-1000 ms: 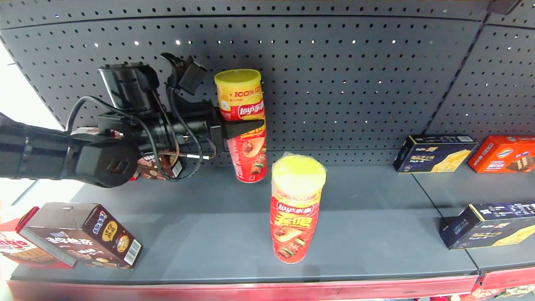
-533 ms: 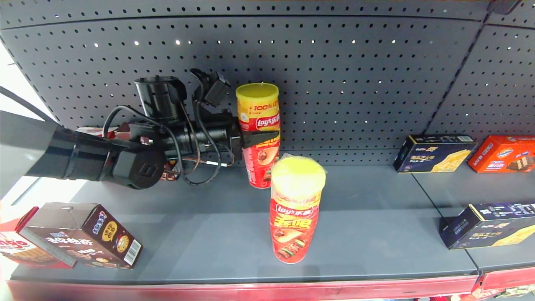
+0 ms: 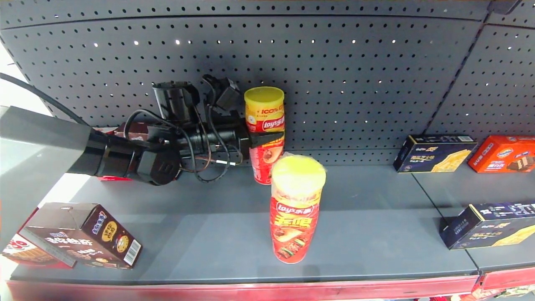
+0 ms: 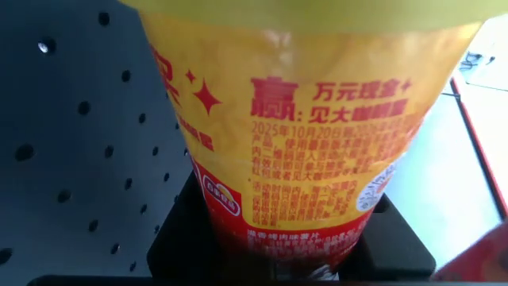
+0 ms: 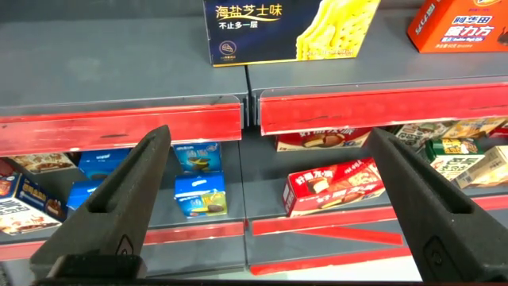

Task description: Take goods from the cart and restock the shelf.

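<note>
Left end effector (image 3: pixel 267 137) pinched chip can (image 3: pixel 264 110) upright at frame centre, near pegboard (image 3: pixel 355 83), just behind second can (image 3: pixel 296 209) standing on shelf (image 3: pixel 200 234). Right end effector (image 5: pixel 270 135) spread wide before lower shelves (image 5: pixel 119 123).

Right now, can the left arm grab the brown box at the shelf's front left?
Probably not yet: the left claw is shut on a chip can at the back of the shelf, so it's full. The brown box itself lies in the open.
</note>
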Motion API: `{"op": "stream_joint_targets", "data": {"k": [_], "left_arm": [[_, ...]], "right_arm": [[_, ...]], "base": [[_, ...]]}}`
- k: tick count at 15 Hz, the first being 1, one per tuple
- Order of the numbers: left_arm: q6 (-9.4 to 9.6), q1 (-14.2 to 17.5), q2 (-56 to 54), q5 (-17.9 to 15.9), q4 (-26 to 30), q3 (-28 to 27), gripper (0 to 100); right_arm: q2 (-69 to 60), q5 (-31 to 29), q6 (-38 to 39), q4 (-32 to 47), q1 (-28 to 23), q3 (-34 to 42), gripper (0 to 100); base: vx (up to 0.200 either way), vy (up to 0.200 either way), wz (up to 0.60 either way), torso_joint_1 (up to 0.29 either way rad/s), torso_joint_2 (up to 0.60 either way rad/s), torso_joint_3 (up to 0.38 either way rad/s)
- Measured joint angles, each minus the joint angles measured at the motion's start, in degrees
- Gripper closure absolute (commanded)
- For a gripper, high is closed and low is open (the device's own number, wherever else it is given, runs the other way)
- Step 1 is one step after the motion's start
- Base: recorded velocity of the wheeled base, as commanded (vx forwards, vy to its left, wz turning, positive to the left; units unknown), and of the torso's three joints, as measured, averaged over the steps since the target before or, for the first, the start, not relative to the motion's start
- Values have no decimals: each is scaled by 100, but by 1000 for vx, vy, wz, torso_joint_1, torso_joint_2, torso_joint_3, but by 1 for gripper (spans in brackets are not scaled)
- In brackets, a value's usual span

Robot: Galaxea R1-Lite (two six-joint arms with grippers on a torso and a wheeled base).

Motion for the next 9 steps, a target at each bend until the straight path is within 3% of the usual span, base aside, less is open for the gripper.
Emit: {"op": "stream_joint_targets", "data": {"k": [9], "left_arm": [[67,-182,418,-2,-143,-205,100]], "right_arm": [[2,0,0,0,0,0,0]], "base": [[0,0,0,0,0,0]]}}
